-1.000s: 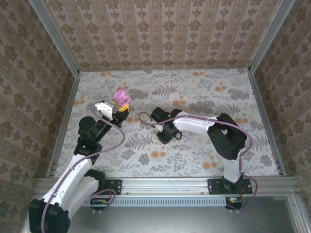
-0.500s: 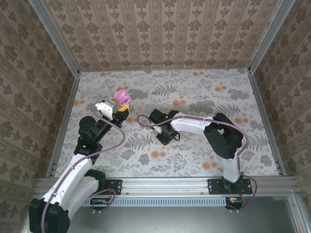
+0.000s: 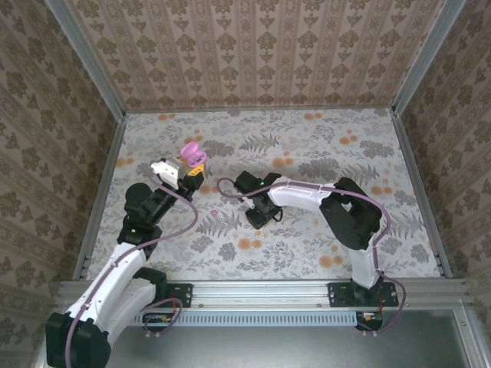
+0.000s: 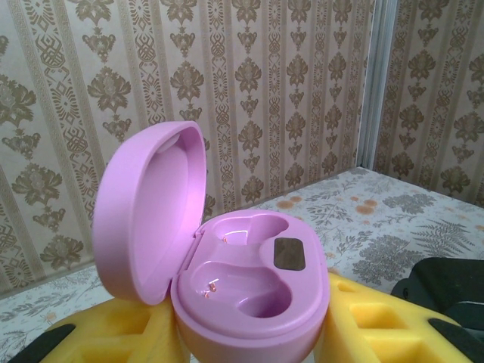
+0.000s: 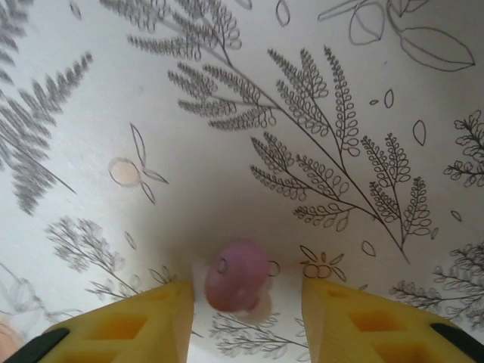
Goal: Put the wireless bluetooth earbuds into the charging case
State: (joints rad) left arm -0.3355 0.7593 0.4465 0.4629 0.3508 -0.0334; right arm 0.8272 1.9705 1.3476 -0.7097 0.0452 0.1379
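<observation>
Since a second ago our right arm's wrist has slid a little toward the left of the overhead view, while the left arm and its load have stayed put.

Our right gripper [image 5: 246, 302] now hangs low over the floral-printed tabletop [image 5: 227, 113]. Its yellow foam pads [image 5: 144, 321] stand apart at the bottom of the wrist view. The small pinkish rounded earbud [image 5: 236, 274] lies on the table between them, at lower centre, gripped by neither. It sits closer to the pad on the frame's left than to the one on the right.

Our left gripper [image 3: 189, 169] is clamped on the base of the glossy pink-purple oval plastic charging case [image 4: 249, 302]. The case is left of centre in the overhead view, lid swung open, both wells showing empty.

The main risk, as we judge it, is the pinch itself. The earbud is tiny, smooth and off-centre. One pad would reach it first and could roll it or squirt it out from between the fingers. A shallow hold could also let it twist, so that it would not seat in its well. On the way over, our right fingers could knock the raised lid or shift the case in its grip.
</observation>
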